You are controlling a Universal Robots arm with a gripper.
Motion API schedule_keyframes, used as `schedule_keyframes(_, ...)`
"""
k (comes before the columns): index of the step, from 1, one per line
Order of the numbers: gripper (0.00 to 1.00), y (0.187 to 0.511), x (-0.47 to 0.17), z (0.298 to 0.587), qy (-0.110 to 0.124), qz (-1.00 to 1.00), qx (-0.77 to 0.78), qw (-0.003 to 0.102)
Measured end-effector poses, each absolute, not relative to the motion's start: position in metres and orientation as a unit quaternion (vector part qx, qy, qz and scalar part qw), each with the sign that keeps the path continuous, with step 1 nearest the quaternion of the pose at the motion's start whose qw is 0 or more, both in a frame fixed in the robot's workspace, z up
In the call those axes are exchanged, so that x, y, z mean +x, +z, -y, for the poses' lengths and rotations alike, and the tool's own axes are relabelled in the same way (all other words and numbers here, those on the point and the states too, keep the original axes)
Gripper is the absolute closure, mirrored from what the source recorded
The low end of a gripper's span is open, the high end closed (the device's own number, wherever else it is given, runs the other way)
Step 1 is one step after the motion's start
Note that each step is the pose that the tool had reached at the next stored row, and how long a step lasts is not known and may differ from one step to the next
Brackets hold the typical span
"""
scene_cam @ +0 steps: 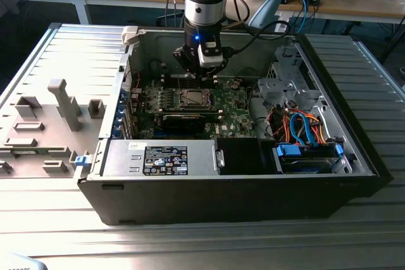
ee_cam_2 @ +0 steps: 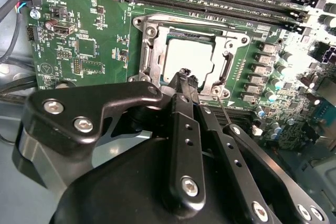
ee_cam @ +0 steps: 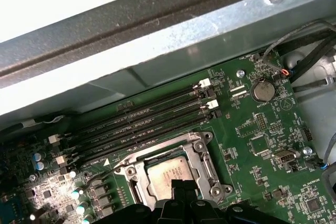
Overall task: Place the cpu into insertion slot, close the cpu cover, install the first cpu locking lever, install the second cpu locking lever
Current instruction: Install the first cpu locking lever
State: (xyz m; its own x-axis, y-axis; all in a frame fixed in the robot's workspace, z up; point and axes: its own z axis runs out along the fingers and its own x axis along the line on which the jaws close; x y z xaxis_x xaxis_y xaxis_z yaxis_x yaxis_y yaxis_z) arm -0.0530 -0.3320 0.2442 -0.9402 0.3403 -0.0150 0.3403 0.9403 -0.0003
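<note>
Chip (ee_cam_2: 189,59) seated flat in socket (ee_cam_2: 197,36), mid green board (ee_cam_2: 84,51); metal cover (ee_cam_2: 152,51) down over it; gripper (ee_cam_2: 184,74) narrow, tips together, holding nothing, at cover edge away from memory slots (ee_cam_2: 210,3); likely for pushing, not grasping.

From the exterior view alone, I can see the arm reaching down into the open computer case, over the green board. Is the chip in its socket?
Observer: Yes. In the second wrist view the chip lies flat in place, with its silver top bare.
Reviewer: And the hinged metal frame?
Observer: The metal frame is folded down around the chip, which shows through its cut-out centre.
Reviewer: Where exactly is the tool's tip?
Observer: The tool has its fingers together, at the edge of the frame. I cannot tell whether it touches.
</note>
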Motion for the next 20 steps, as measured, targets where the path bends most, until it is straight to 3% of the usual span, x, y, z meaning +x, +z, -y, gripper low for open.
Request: schedule_keyframes(20,0.89,0.2441,-0.0530,0.3320,-0.001,-0.991,0.134,0.007)
